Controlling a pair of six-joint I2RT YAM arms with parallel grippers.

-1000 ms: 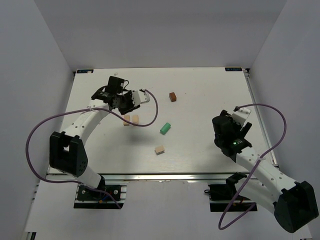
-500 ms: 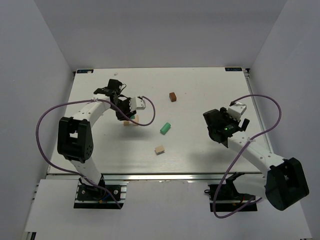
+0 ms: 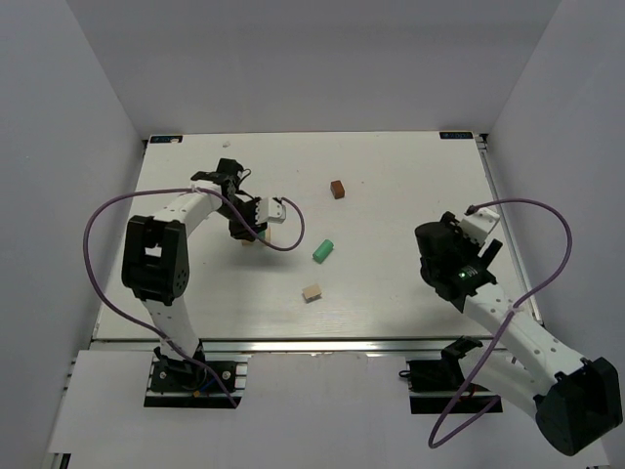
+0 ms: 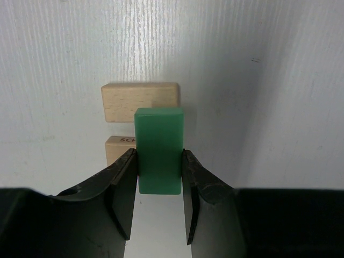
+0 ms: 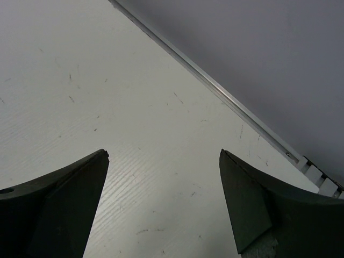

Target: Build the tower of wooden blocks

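- L gripper (image 4: pixel 158 159) is clenched on a green oblong (image 4: pixel 158 142), with its fingers (image 4: pixel 121 188) pressed on the two long sides.
- The oblong's long axis runs along the fingers, pointing away from the wrist cam. Its far end reaches the near edge of the farther of 2 tan blocks.
- The far tan block (image 4: pixel 140 101) and near tan block (image 4: pixel 118 150) lie flat on the worktop (image 4: pixel 269 107). Their long axes are parallel, with a narrow gap btw them. The near one has printed letters on top.
- The green oblong crosses their right ends at right angles. Can't tell whether it rests on them or hangs just above.
- In the top view this group sits left of centre, mostly hidden under the L gripper.
- A second green oblong (image 3: pixel 323 250) lies loose near centre, long axis diagonal from near-left to far-right.
- A loose tan block (image 3: pixel 312 292) lies nearer the arms and apart from it, long axis approx left-right.
- A dark brown cube (image 3: pixel 338 189) sits farther back, alone.
- R gripper (image 5: pixel 164 156) is released, jaws wide with nothing btw them. It is over bare worktop on the right, well apart from all blocks.
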